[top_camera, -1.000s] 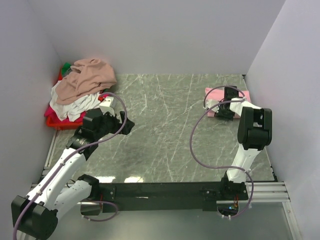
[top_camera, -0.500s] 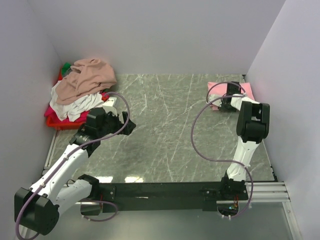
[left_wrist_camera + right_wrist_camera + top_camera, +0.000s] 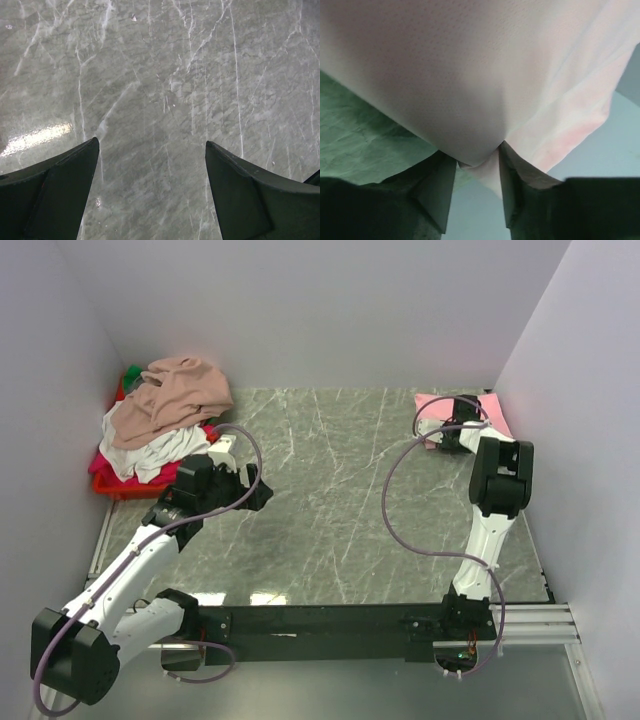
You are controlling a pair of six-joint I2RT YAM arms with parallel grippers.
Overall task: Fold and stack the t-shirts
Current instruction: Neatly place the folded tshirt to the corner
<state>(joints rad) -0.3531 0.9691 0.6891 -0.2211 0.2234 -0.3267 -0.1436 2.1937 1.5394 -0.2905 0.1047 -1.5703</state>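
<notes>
Stretching farther out than a second ago, the right arm is carrying the light pink t-shirt (image 3: 495, 412) a little farther into the far right corner, where the folded cloth is now lying close against the side wall. Nearest the bases, the left gripper (image 3: 258, 492) is hanging over bare marble with hardly any shift. In its wrist view the left gripper (image 3: 151, 145) is standing released, fingers spread wide, with nothing between or beneath them but the table (image 3: 165, 75). Farther out, the right gripper (image 3: 452, 435) is bearing on the near edge of the shirt. In its wrist view the right gripper (image 3: 477, 150) is pinching a fold of the light pink t-shirt (image 3: 470, 75) between its fingers (image 3: 437, 185), the rest of the cloth spreading ahead of and above the fingertips, with table to their left and pale wall to their right. So this garment is apparently being parked as the base of the stack, and the grip is probably about to let go. At the far left, well behind the left fingers, the pile of t-shirts (image 3: 170, 405) is still sitting heaped over the red basket (image 3: 120, 485), tan on top and white beneath, so most of the folding is still waiting, and the left arm is looking best placed to fetch the next shirt.
</notes>
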